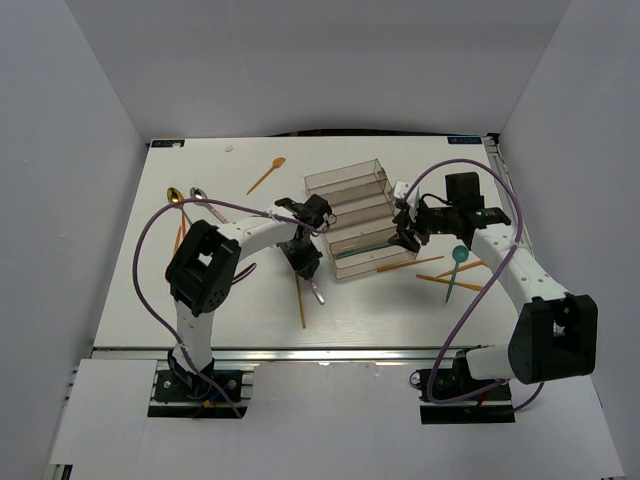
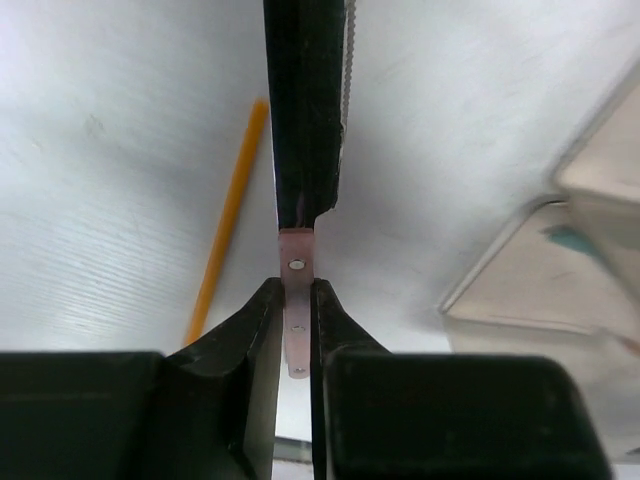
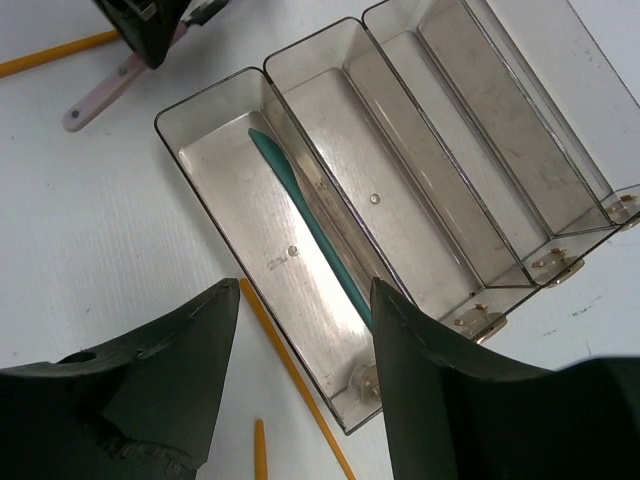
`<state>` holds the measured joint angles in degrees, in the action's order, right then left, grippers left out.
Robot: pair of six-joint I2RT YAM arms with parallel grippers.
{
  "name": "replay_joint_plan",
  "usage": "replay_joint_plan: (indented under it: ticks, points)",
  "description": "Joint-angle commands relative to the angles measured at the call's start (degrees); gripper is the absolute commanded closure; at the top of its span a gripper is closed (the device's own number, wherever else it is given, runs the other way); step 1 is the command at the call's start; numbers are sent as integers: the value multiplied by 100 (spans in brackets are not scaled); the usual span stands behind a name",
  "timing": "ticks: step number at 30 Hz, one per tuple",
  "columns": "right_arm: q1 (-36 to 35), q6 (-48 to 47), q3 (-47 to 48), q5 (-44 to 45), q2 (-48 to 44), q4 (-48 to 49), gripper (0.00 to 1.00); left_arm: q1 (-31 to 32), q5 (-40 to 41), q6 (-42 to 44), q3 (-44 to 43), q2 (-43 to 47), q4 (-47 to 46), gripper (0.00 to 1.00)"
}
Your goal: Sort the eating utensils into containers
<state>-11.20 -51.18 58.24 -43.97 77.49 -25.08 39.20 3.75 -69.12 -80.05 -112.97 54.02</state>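
My left gripper (image 1: 303,262) is shut on a knife (image 2: 305,120) with a black serrated blade and a pale pink riveted handle, held low over the table just left of the clear stepped tray (image 1: 355,190). The handle end (image 1: 318,297) pokes out toward the near side. My right gripper (image 1: 408,232) is open and empty above the tray's right end. In the right wrist view its fingers (image 3: 400,340) straddle the lowest compartment (image 3: 230,200), where a teal utensil (image 3: 310,225) lies. The other three compartments look empty.
An orange utensil (image 1: 300,300) lies near the left gripper. A teal spoon (image 1: 456,265) and orange utensils (image 1: 450,283) lie right of the tray. An orange spoon (image 1: 266,175) lies at the back. Gold (image 1: 175,196) and silver (image 1: 200,195) spoons lie far left.
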Motion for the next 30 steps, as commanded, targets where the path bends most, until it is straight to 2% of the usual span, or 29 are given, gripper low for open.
replay_joint_plan:
  ticks: [1,4,6,8,9,12,14,15,16,17,20,26,30]
  points:
    - [57,55,126,-174,-199,30,38,-9,723,522,-493,600,179,100]
    - [83,47,188,-191,-217,-14,38,-9,1004,856,-608,898,170,100]
    - [92,29,232,-209,-235,-40,38,9,1136,1461,-705,1162,83,100]
    - [136,29,258,-235,-235,-58,39,61,1093,2521,-679,1433,-197,100]
    - [153,38,276,-270,-243,-67,38,88,989,2779,-591,1522,-599,100]
    - [302,38,381,-428,-270,-102,38,123,539,4525,-450,1839,-1541,100]
    - [443,38,434,-542,-314,-93,38,123,-214,5090,-371,1918,-2233,100]
    - [496,29,434,-691,-323,-93,38,123,-495,5867,-371,1910,-2438,100]
    - [583,12,434,-762,-349,-93,38,123,-1150,6136,-388,1875,-2649,100]
    - [610,-6,434,-824,-375,-85,38,123,-1418,6330,-415,1823,-2990,100]
    - [707,-24,399,-1061,-445,-67,38,140,-2412,7515,-721,1393,-3257,100]
    - [821,-24,267,-1158,-604,-67,38,184,-2897,8327,-1582,382,-3187,100]
    - [935,-24,197,-1193,-683,-85,38,228,-2932,8529,-1593,188,-3143,100]
